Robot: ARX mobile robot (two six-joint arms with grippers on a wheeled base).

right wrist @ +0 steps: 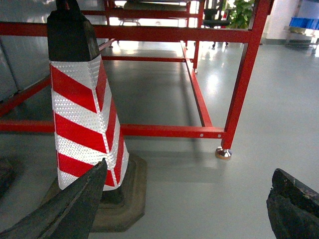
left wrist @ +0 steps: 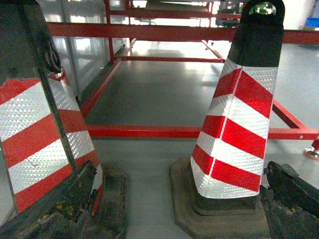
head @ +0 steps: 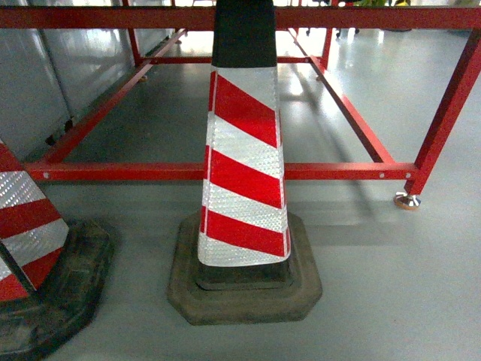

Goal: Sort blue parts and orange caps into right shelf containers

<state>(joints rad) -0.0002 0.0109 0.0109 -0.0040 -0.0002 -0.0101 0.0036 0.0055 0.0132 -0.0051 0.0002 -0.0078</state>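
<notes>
1. A red-and-white striped traffic cone [head: 244, 177] stands upright at the centre of the head view on a dark octagonal rubber base [head: 244, 289]; its long axis runs vertically and its black tip points to 12 o'clock.
2. A second striped cone [head: 26, 233] sits at 8 o'clock, cut off by the frame edge.
3. A red metal shelf frame [head: 225, 171] stands behind the cones on the grey floor [head: 391, 293], with a round foot [head: 406, 201] at 3 o'clock.
4. The left gripper [left wrist: 174, 209] shows two worn dark fingers [left wrist: 60, 209] spread wide, holding nothing.
5. The right gripper [right wrist: 184, 209] is likewise spread wide and empty.
6. Blue crates [right wrist: 305, 22] appear far off at 2 o'clock in the right wrist view, too small to detail; no orange caps are visible.
</notes>
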